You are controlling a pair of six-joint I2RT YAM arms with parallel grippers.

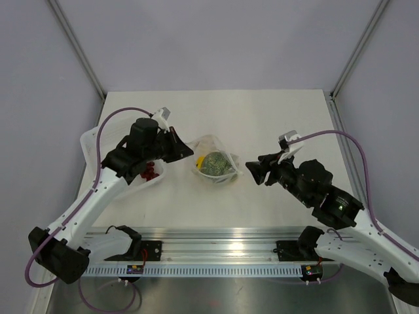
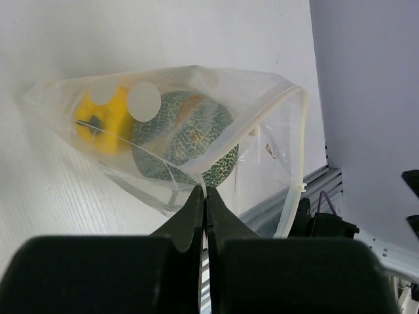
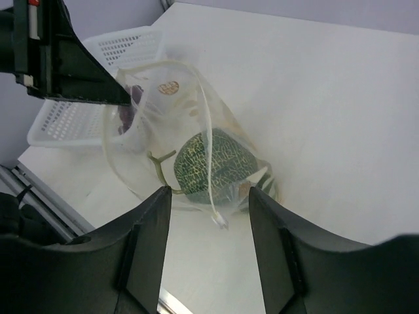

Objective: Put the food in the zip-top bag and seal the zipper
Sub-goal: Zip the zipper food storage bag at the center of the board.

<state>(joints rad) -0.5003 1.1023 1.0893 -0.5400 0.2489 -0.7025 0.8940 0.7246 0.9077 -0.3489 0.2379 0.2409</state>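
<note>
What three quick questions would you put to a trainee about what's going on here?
1. True or false: the green melon is inside the bag.
2. Which gripper pinches the bag's edge? A) left B) right C) both
3. Fill in: the other fruit in the bag is coloured ____.

Key:
1. True.
2. A. The left gripper is shut on the plastic, and the right gripper stands open, holding nothing.
3. Yellow. The yellow fruit lies beside the melon.

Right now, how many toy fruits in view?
2, both inside the bag: yellow fruit at its closed end, green melon nearer the mouth. Unclear: red bits in the tray.
</note>
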